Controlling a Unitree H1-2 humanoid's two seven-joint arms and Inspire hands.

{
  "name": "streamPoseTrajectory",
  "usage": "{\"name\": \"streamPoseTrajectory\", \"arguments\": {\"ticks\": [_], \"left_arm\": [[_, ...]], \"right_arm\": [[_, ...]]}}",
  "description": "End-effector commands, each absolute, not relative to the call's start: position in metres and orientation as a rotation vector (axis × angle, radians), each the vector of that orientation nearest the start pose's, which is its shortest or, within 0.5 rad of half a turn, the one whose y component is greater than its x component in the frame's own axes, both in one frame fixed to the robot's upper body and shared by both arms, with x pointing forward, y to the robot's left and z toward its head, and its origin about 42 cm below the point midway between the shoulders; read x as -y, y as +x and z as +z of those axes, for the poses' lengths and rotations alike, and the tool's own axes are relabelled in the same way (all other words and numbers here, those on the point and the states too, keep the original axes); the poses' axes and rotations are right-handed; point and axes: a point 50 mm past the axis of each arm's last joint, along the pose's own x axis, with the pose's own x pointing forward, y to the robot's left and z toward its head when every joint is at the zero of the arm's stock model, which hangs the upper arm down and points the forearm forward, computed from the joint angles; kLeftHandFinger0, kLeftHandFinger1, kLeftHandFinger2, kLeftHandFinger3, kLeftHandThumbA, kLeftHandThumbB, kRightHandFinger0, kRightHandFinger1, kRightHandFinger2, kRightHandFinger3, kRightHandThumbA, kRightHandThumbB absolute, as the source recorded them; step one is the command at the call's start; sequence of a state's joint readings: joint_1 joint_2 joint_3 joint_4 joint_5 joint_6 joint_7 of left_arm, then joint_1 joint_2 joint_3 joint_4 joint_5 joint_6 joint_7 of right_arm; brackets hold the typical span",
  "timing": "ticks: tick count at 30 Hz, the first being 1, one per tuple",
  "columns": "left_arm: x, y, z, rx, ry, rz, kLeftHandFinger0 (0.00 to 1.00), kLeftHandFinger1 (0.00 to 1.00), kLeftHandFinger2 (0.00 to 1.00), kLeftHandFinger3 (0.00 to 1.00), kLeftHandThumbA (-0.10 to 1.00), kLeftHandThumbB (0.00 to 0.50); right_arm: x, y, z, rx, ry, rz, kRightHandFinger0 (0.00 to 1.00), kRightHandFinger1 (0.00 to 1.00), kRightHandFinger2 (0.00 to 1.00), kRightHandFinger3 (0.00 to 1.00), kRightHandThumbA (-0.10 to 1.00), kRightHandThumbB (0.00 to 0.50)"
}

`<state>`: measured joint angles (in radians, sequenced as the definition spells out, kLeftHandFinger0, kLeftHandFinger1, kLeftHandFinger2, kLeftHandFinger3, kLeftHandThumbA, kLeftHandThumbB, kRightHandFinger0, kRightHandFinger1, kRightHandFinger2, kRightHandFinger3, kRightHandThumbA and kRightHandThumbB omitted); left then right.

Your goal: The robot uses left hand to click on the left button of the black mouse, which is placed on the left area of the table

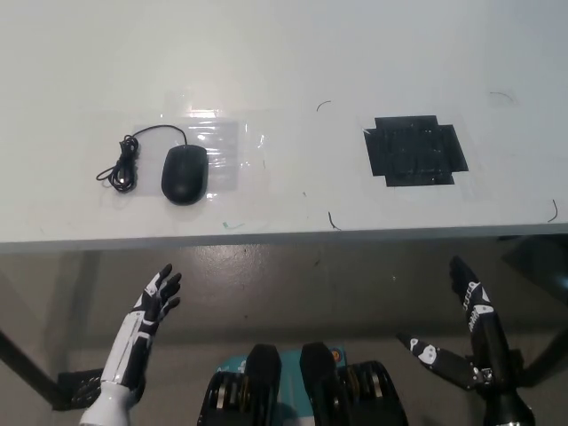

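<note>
Mouse, black, 1 pc, lies on left part of white table, partly on a clear tape patch; its cable is coiled just to its left. No containers in view. Left hand, white, below table edge, well short of mouse, slightly left of it, fingers spread, holding nothing. Right hand, black, low at right, also below edge, fingers apart, empty. 1 black tape patch on right part of table, well apart from mouse.

Lab, taped white table, corded mouse
</note>
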<state>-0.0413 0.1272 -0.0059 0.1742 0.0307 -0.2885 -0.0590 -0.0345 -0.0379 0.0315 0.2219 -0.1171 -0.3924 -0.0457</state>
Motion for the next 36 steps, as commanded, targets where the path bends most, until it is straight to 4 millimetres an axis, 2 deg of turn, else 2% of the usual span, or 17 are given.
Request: {"name": "streamPoseTrajectory", "arguments": {"ticks": [1,3,4,5,6,7,9,12,13,14,17,20,25,28,33,35,36], "left_arm": [[-0.249,0.295,0.096,0.267,0.083,-0.101,1.0,1.0,1.0,1.0,1.0,0.018],[-0.25,0.295,0.1,0.274,0.043,-0.079,1.0,1.0,1.0,1.0,1.0,0.043],[-0.25,0.293,0.108,0.274,-0.009,-0.045,0.92,0.73,0.74,1.0,1.0,0.044],[-0.251,0.293,0.111,0.275,-0.028,-0.034,0.44,0.49,0.65,1.0,1.0,0.047],[-0.251,0.294,0.117,0.286,-0.07,-0.016,0.2,0.2,0.4,1.0,1.0,0.048],[-0.25,0.291,0.128,0.314,-0.102,0.009,0.01,0.01,0.07,1.0,1.0,0.018],[-0.249,0.287,0.145,0.37,-0.117,0.037,0.0,0.0,0.02,1.0,1.0,0.0],[-0.249,0.282,0.165,0.418,-0.103,0.064,0.0,0.04,0.16,1.0,1.0,0.0],[-0.249,0.28,0.169,0.424,-0.096,0.068,0.06,0.09,0.25,1.0,1.0,0.003],[-0.249,0.278,0.171,0.439,-0.086,0.068,0.11,0.12,0.29,1.0,1.0,0.0],[-0.248,0.275,0.177,0.457,-0.076,0.059,0.1,0.1,0.29,1.0,1.0,0.006],[-0.247,0.275,0.181,0.463,-0.084,0.042,0.05,0.09,0.31,1.0,1.0,0.054],[-0.246,0.277,0.184,0.456,-0.093,0.03,0.04,0.07,0.28,1.0,1.0,0.057],[-0.247,0.278,0.185,0.45,-0.109,0.021,0.04,0.06,0.27,1.0,1.0,0.083],[-0.246,0.281,0.188,0.446,-0.118,0.011,0.06,0.06,0.27,1.0,1.0,0.091],[-0.245,0.281,0.191,0.445,-0.157,-0.012,0.07,0.05,0.26,1.0,1.0,0.105],[-0.246,0.281,0.195,0.42,-0.245,-0.047,0.05,0.01,0.22,1.0,1.0,0.161]], "right_arm": [[0.211,0.293,0.084,0.315,-0.157,0.031,1.0,1.0,1.0,1.0,0.99,0.095],[0.211,0.293,0.084,0.315,-0.157,0.033,1.0,1.0,1.0,1.0,1.0,0.111],[0.211,0.293,0.084,0.315,-0.16,0.032,1.0,1.0,1.0,1.0,1.0,0.113],[0.211,0.293,0.084,0.315,-0.16,0.031,1.0,1.0,1.0,1.0,1.0,0.113],[0.21,0.297,0.085,0.319,-0.16,0.032,1.0,1.0,1.0,1.0,1.0,0.109],[0.21,0.298,0.085,0.321,-0.16,0.032,1.0,1.0,1.0,1.0,1.0,0.092],[0.209,0.299,0.086,0.323,-0.162,0.027,1.0,1.0,1.0,1.0,1.0,0.087],[0.209,0.298,0.085,0.32,-0.157,0.023,1.0,1.0,1.0,1.0,1.0,0.1],[0.209,0.297,0.084,0.317,-0.15,0.024,1.0,1.0,1.0,1.0,1.0,0.1],[0.209,0.296,0.084,0.316,-0.15,0.023,1.0,1.0,1.0,1.0,1.0,0.095],[0.208,0.296,0.085,0.319,-0.149,0.019,1.0,1.0,1.0,1.0,1.0,0.091],[0.209,0.296,0.085,0.321,-0.142,0.02,1.0,1.0,1.0,1.0,1.0,0.091],[0.209,0.298,0.086,0.325,-0.148,0.02,1.0,1.0,1.0,1.0,0.99,0.072],[0.21,0.298,0.086,0.324,-0.154,0.013,1.0,1.0,1.0,1.0,1.0,0.079],[0.211,0.299,0.087,0.327,-0.157,0.012,1.0,1.0,1.0,1.0,0.99,0.072],[0.211,0.3,0.088,0.329,-0.155,0.01,1.0,1.0,1.0,1.0,0.97,0.066],[0.211,0.3,0.088,0.33,-0.156,0.009,1.0,1.0,1.0,1.0,0.97,0.069]]}}
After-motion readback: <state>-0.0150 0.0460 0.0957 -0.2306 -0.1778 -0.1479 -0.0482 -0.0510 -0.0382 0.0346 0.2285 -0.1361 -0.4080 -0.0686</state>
